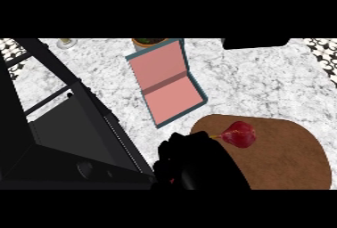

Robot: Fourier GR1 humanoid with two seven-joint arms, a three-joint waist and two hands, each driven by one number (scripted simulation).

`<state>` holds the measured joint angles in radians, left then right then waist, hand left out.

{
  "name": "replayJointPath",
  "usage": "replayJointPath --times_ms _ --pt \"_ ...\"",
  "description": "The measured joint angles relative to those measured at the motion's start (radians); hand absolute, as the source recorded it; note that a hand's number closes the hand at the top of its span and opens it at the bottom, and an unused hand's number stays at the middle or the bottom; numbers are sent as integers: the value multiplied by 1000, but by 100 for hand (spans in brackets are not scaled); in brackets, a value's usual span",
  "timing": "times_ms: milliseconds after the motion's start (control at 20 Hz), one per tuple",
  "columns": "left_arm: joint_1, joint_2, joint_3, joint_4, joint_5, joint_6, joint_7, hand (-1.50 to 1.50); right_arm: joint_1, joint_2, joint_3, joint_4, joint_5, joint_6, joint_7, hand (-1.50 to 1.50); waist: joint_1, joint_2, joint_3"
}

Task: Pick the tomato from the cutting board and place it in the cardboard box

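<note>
The counter (263, 80) is white marble with grey mottling. The cutting board (289, 160) is plain brown. The tomato (240, 135) is deep red with a yellowish stem end. The cardboard box (168, 84) is pink inside with teal edges. The stove (66, 133) and the hand (191, 164) are black. The corner tiles (322, 51) carry a black-and-white pattern.

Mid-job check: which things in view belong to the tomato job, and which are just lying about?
Job:
red tomato
brown rounded cutting board
open pink-lined box with teal edges
black right hand

Lying about:
black stove
small potted plant
</note>
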<state>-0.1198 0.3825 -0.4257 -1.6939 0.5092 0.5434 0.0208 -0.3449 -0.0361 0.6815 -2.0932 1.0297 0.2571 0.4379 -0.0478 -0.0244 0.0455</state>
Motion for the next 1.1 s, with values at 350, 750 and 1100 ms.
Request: replayJointPath --times_ms 350,750,1100 --pt "-13 -3 -19 -2 -34 18 -1 0 -81 28 -105 -33 -43 57 62 150 17 9 -1" --pt "-31 -8 -43 -3 -25 54 -36 0 -190 35 -225 42 -127 63 96 150 40 20 -4" --pt "-40 -10 -56 1 -55 62 -44 0 -312 34 -305 190 -125 44 96 150 52 27 -4"
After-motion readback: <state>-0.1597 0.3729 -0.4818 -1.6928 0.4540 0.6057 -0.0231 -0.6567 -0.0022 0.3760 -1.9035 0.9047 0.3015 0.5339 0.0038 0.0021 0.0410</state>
